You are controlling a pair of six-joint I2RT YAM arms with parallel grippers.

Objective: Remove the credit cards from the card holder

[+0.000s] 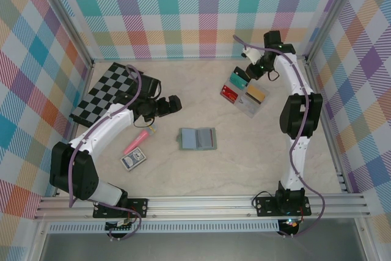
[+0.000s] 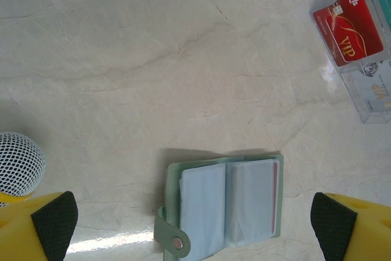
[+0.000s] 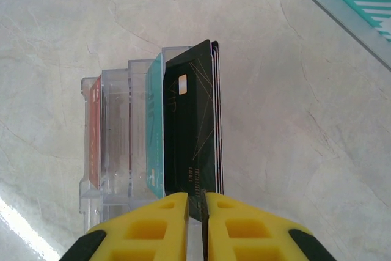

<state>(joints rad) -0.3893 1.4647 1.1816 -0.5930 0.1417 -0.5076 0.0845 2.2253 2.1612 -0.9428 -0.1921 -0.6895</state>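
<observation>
Looking at mid-table, you've got the card holder (image 1: pixel 198 139) lying open and flat, clear sleeves up. The L gripper (image 2: pixel 194 221) hangs above it w/ fingers spread wide (one each side in the wrist view, neither touching it). Far right, the R gripper (image 3: pixel 197 212) has its fingers nearly together, w/ the near edge of a dark card (image 3: pixel 189 132) in the slit btwn them. Whether the pads actually press it, can't tell. That card stands on edge in the clear tray (image 3: pixel 116 132), just beside a teal card (image 3: pixel 154 126). A red card (image 3: pixel 95 132) sits at the tray's other end. Tray and holder lie well apart.
</observation>
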